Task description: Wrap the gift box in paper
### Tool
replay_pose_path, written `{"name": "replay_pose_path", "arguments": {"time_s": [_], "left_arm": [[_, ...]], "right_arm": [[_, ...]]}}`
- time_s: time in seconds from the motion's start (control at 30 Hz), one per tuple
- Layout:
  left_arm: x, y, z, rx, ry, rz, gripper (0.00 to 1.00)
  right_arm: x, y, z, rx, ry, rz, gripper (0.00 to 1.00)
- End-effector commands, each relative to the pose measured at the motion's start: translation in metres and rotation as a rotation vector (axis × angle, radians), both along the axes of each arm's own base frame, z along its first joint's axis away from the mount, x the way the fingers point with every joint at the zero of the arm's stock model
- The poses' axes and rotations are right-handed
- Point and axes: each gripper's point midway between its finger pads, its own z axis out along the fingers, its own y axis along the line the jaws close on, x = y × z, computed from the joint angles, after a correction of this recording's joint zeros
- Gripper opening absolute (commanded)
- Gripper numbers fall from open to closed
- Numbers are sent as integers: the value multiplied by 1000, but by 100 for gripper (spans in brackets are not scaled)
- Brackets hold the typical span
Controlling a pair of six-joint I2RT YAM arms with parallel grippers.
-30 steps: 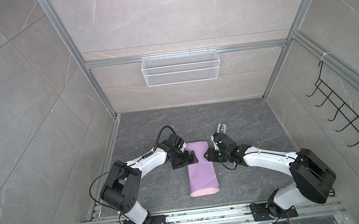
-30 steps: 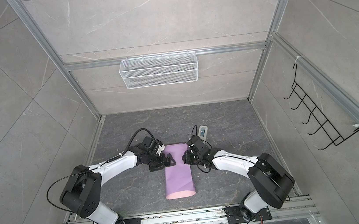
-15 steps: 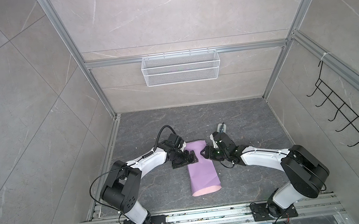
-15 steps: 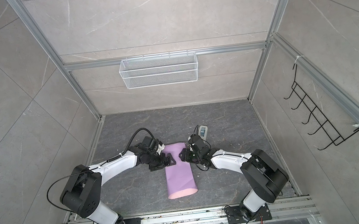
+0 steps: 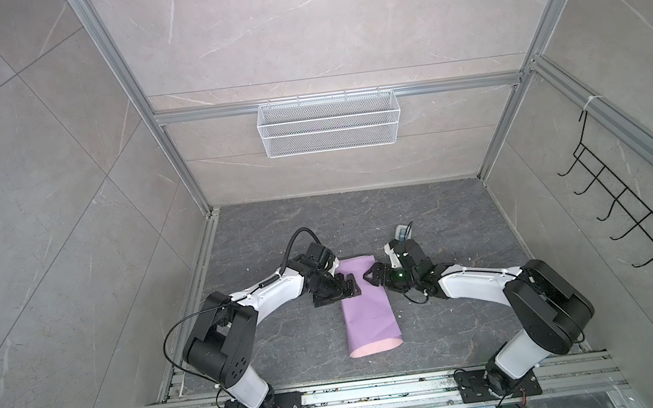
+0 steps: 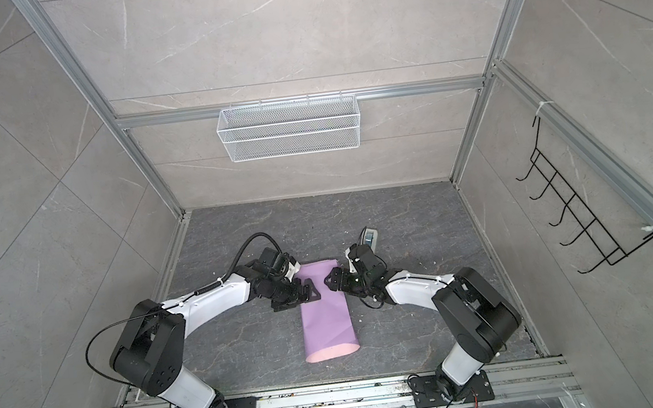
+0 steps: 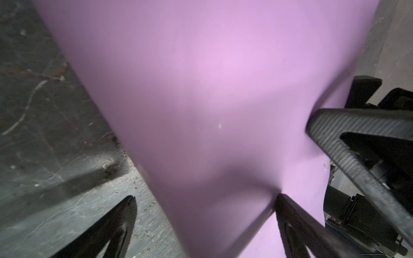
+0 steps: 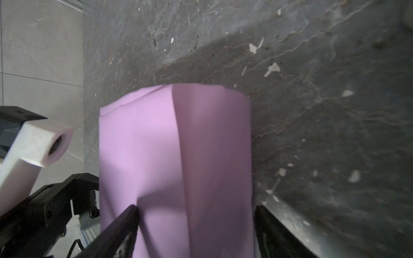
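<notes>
Large lilac-purple paper sheet (image 5: 368, 313) (image 6: 326, 318), folded over into a flattish tube, lay mid dark grey stone desk (image 5: 455, 324). Its long axis ran 12 to 6, with the pale pink inner face showing at the 6 o'clock end. Your left end effector (image 5: 354, 289) sat at the paper's 9 o'clock edge near its 12 o'clock end, released, fingers (image 7: 118, 223) spread. Your right end effector (image 5: 370, 277) faced it from the 3 o'clock edge, also released, straddling the paper. The gift box didn't show. Small grey-white oblong device (image 5: 402, 232) lay at 1 o'clock of the paper.
</notes>
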Motion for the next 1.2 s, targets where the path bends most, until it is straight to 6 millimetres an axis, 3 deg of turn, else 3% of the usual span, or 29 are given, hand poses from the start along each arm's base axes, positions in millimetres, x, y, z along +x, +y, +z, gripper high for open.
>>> {"name": "replay_pose_path", "arguments": {"time_s": [0.0, 0.13, 0.23, 0.33, 0.5, 0.87, 1.17], "left_arm": [[3, 6, 0, 66, -16, 41, 99], [12, 0, 32, 6, -83, 71, 100], [11, 7, 46, -3, -117, 105, 99], [2, 17, 44, -4, -107, 154, 100], [-17, -1, 34, -109, 20, 141, 92], [1, -20, 29, -134, 38, 142, 81], [48, -18, 22, -86, -10, 158, 85]], "right_arm": [[-11, -20, 17, -81, -51, 31, 85], [-27, -38, 30, -153, -86, 54, 85], [-39, -38, 33, -125, -73, 66, 86], [-51, -28, 28, -99, -44, 92, 86], [-59, -6, 15, -66, -3, 123, 83], [-39, 15, 8, -15, -1, 87, 69], [10, 16, 13, -31, -61, 28, 65]]}}
